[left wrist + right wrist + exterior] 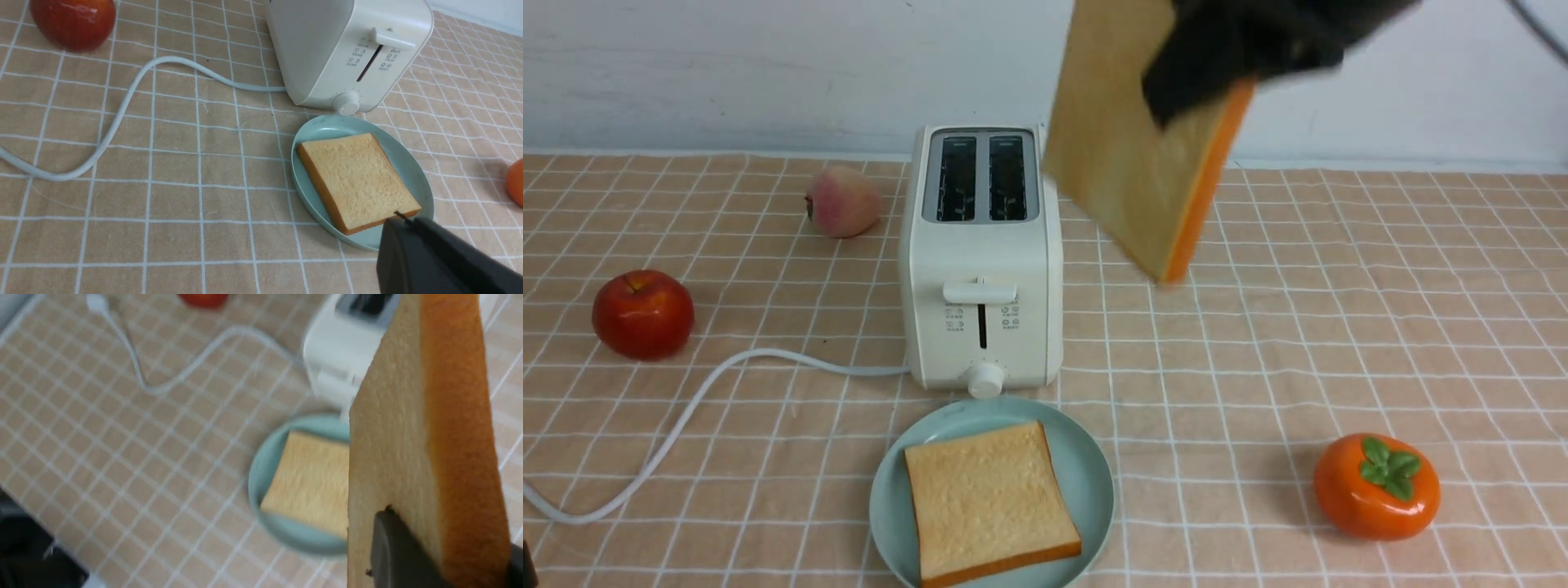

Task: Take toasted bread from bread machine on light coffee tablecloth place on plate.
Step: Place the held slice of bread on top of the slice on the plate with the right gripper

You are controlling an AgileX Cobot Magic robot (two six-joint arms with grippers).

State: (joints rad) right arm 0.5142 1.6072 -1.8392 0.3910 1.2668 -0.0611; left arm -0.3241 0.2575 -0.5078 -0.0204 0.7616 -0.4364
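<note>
Right claw (1217,77): clamped on the upper part of the held slice (1119,171), one dark finger across its face.
Left claw (429,257): closed and empty; only one dark finger shows in its wrist view, above the cloth (1339,327).
Held slice: in the air, tilted, to the right of the toaster (980,269) and above it. Both slots look empty.
Plated slice (988,498): flat on the plate (1094,465), just near of the toaster.
Handling (my guess): light and spongy, dents under a hard pinch; crust edge firmer.
Hold: deep, fingertip near the middle of the face. It may swing or slip if jerked.
</note>
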